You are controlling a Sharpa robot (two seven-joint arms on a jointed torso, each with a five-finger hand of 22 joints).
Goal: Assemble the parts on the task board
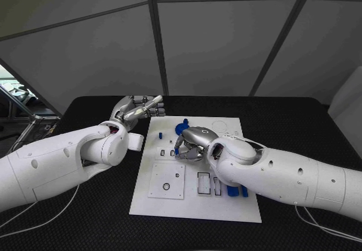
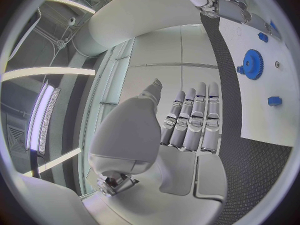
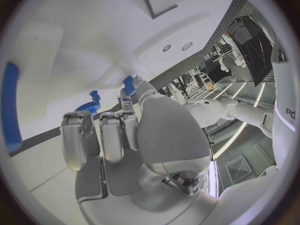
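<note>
The white task board (image 1: 226, 209) lies in the middle of the black table. My right hand (image 1: 194, 142) hovers low over its middle with the fingers curled down. Its thumb and a finger pinch a small blue part (image 1: 177, 151), which also shows at the fingertips as the blue part (image 3: 128, 85). A blue gear (image 1: 182, 125) stands on the board just beyond that hand and appears as the gear (image 2: 252, 64) too. My left hand (image 1: 139, 110) is raised off the board's far left corner, fingers (image 2: 194, 117) straight and holding nothing.
A small blue peg (image 1: 160, 135) stands near the board's left edge. Several blue pieces (image 1: 235, 191) lie by the slots at the board's near right, partly under my right arm. A square plate with a ring (image 1: 167, 180) sits at the near left.
</note>
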